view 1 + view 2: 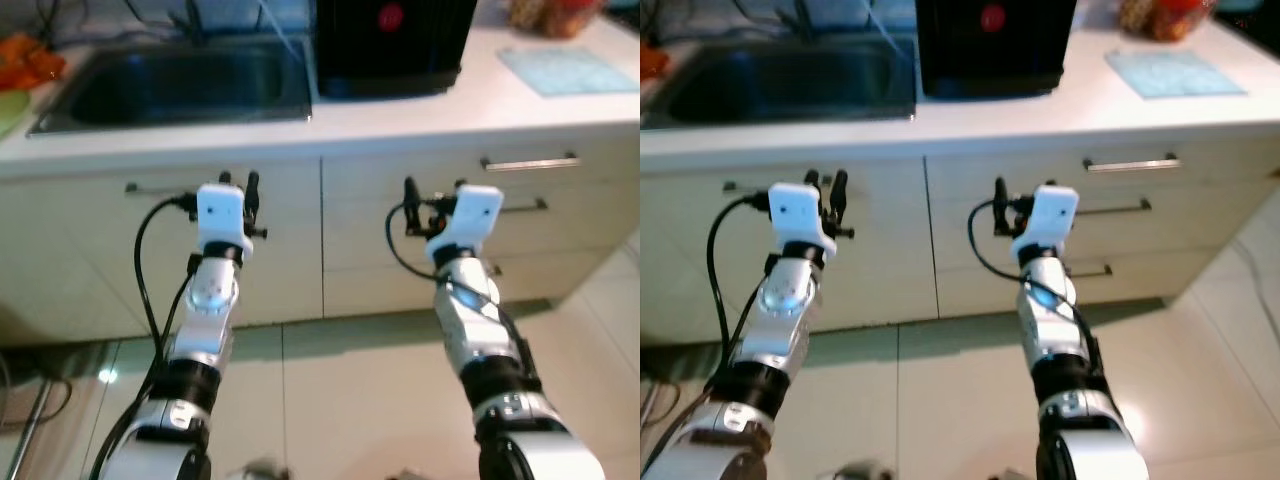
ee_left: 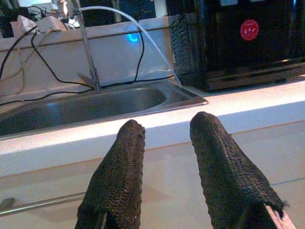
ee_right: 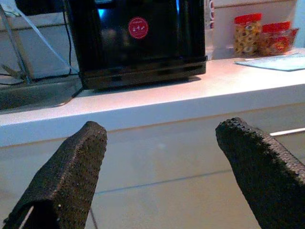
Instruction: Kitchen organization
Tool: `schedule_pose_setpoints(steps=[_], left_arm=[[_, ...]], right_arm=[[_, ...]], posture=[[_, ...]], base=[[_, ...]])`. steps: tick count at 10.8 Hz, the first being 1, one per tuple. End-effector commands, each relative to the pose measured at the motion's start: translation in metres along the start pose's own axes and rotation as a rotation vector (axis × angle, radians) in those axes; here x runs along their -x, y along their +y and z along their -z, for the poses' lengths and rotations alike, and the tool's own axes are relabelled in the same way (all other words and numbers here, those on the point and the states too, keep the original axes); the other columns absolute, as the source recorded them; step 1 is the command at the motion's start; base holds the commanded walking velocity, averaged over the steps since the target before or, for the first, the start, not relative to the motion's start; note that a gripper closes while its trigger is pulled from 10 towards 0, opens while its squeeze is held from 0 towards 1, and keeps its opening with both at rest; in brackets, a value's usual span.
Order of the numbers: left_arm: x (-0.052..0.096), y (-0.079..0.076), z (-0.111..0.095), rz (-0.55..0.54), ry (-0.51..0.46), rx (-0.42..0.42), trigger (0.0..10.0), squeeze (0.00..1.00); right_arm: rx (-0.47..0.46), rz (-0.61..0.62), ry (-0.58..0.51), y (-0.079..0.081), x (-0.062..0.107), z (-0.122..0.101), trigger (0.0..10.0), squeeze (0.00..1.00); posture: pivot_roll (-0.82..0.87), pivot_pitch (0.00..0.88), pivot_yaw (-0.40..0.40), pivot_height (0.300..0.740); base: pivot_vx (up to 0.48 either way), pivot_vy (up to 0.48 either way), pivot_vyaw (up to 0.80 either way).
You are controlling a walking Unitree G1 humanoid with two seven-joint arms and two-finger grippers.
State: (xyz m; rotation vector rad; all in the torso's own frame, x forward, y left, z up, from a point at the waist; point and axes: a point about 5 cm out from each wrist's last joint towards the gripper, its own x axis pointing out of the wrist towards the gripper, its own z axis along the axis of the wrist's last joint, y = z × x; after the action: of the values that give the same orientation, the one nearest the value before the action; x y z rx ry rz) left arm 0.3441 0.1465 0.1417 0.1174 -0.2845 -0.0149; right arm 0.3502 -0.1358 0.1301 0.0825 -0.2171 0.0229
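I'm facing a long pale kitchen counter (image 1: 400,120) that runs the full width ahead of me, with cream cabinet fronts (image 1: 280,260) below it and a tiled floor (image 1: 330,400) underfoot. Set into the counter on my left is a steel sink (image 1: 180,85) with its tap (image 2: 88,52) rising behind the basin. Just beside the sink, toward the middle, stands a black appliance (image 1: 392,45) with a round red sticker (image 3: 137,27) on its front. Further to my right a light blue mat (image 1: 568,70) lies flat on the counter, and behind it sit jars with red lids (image 3: 247,33) against the wall. On the far left edge something orange (image 1: 25,62) lies by the sink; I can't tell what it is. Drawer handles (image 1: 528,163) show on the right-hand cabinet. Both my arms are raised in front of the cabinets, a little above counter height. The left gripper (image 2: 167,143) has its fingers a little apart and carries nothing, pointing toward the counter edge by the sink. The right gripper (image 3: 159,148) is spread wide, also with nothing between its fingers, aimed below the black appliance.
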Motion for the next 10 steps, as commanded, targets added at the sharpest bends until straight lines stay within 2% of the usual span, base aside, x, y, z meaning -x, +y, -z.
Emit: schedule_pose_setpoints(steps=[1, 6, 10], left_arm=[[-0.0007, 0.0081, -0.0016, -0.027, 0.004, -0.011, 10.0, 0.00], [-0.0003, 0.0084, -0.0020, -0.033, 0.006, -0.012, 10.0, 0.00], [0.0004, 0.0101, -0.0024, -0.042, 0.009, -0.006, 10.0, 0.00]], right_arm=[[-0.020, -0.021, -0.012, 0.0103, -0.0020, -0.0036, 10.0, 0.00], [0.001, -0.042, -0.024, 0.0127, -0.0013, -0.0049, 10.0, 0.00], [-0.003, -0.049, -0.027, 0.0148, -0.0011, -0.0049, 10.0, 0.00]], posture=[[0.03, 0.045, 0.026, 0.740], [0.03, 0.048, 0.026, 0.740], [0.04, 0.045, 0.029, 0.740]], base=[[0.000, 0.480, 0.00], [0.000, 0.480, 0.00], [0.000, 0.480, 0.80]])
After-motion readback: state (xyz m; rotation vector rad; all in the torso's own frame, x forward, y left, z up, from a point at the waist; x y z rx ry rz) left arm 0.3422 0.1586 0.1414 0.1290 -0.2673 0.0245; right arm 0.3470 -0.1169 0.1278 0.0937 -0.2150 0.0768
